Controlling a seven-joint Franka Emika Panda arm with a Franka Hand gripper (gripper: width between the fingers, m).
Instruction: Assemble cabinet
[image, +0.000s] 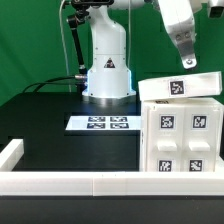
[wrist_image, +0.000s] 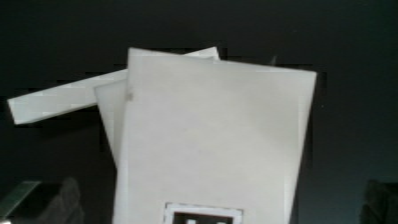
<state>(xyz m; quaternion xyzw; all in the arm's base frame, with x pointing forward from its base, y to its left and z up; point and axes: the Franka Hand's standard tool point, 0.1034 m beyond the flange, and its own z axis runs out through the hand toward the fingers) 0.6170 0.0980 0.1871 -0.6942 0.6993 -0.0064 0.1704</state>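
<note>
The cabinet (image: 185, 140), a large white box with black-and-white tags, stands at the exterior view's right. A flat white tagged piece (image: 180, 88) lies tilted on top of it. My gripper (image: 186, 62) hangs just above that top piece. In the wrist view the white top piece fills the middle, with a tag (wrist_image: 201, 212) near my gripper (wrist_image: 210, 205). A second white edge (wrist_image: 63, 100) sticks out to one side. My dark fingertips (wrist_image: 39, 200) stand wide apart, either side of the white piece, and hold nothing.
The marker board (image: 103, 123) lies flat on the black table in front of the robot base (image: 107, 70). A low white border rail (image: 70, 183) runs along the front edge and up the exterior view's left (image: 10, 153).
</note>
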